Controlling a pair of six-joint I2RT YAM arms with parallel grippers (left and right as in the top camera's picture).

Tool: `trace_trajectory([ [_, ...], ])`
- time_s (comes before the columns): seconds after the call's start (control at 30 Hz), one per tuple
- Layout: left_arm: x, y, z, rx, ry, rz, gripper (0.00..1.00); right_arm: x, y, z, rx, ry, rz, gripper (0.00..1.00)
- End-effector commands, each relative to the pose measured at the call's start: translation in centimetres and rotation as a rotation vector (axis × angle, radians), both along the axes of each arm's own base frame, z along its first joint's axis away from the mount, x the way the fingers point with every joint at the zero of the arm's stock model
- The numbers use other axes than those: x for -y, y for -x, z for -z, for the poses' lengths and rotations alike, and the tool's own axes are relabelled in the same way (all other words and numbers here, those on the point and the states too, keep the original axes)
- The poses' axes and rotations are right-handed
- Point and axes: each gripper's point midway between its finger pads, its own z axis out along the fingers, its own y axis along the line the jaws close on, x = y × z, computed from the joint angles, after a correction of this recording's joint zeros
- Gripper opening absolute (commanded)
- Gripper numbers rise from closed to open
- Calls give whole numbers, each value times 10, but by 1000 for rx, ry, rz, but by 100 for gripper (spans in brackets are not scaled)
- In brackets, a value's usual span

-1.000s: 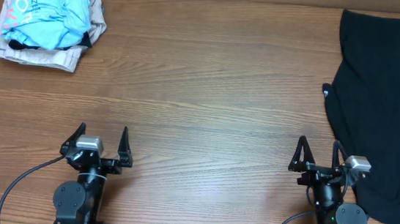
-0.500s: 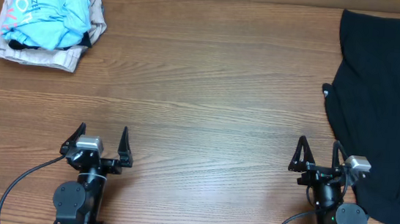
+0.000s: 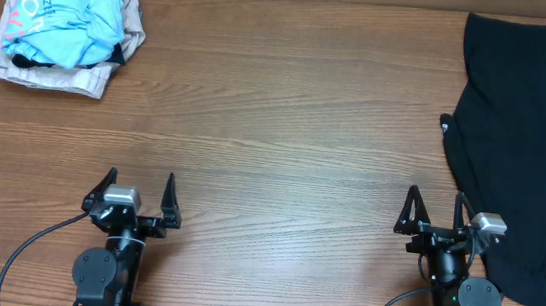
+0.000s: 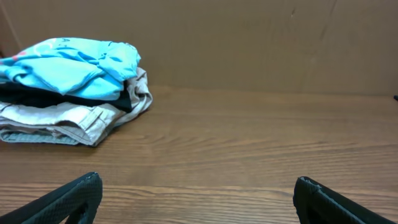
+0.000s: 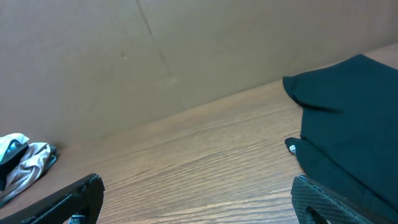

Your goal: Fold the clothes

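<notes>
The clothes [image 3: 515, 146], one plain black garment, lie spread along the table's right side, with a small white round mark [image 3: 444, 127] at the left edge. In the right wrist view the clothes [image 5: 348, 124] fill the right part, the white mark [image 5: 291, 147] beside them. My right gripper [image 3: 433, 211] stands open near the front edge, just left of the garment's lower end, nothing between its fingers [image 5: 74, 196]. At the front left my left gripper [image 3: 139, 188] is open too and empty, its fingers [image 4: 74, 196] wide apart over bare wood.
A pile of a light-blue printed shirt [image 3: 70, 18] on a beige folded garment [image 3: 50, 73] sits at the back left corner, also in the left wrist view as a pile [image 4: 68, 87]. A brown cardboard wall [image 4: 249, 43] runs along the far edge.
</notes>
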Motion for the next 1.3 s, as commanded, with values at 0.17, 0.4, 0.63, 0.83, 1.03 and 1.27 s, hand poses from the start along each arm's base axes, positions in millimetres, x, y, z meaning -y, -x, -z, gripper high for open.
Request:
trace_trajectory([
  [0.17, 11, 1, -8, 41, 15, 65, 100, 3, 0, -7, 39, -2, 16, 100],
  [0.4, 32, 6, -45, 174, 25, 186, 100, 0, 2, -33, 144, -4, 1, 100],
  [0.63, 24, 14, -79, 176, 25, 135, 100, -1, 8, -64, 216, 11, -8, 100],
  [0.83, 19, 15, -115, 159, -5, 106, 100, -3, 23, -104, 247, 136, -12, 100],
  [1.03, 18, 0, -135, 58, 4, 107, 100, -1, 32, -138, 229, 157, -1, 100],
  [1.27, 18, -25, -170, -75, -14, 114, 100, -2, 21, -171, 104, 159, -11, 100],
])
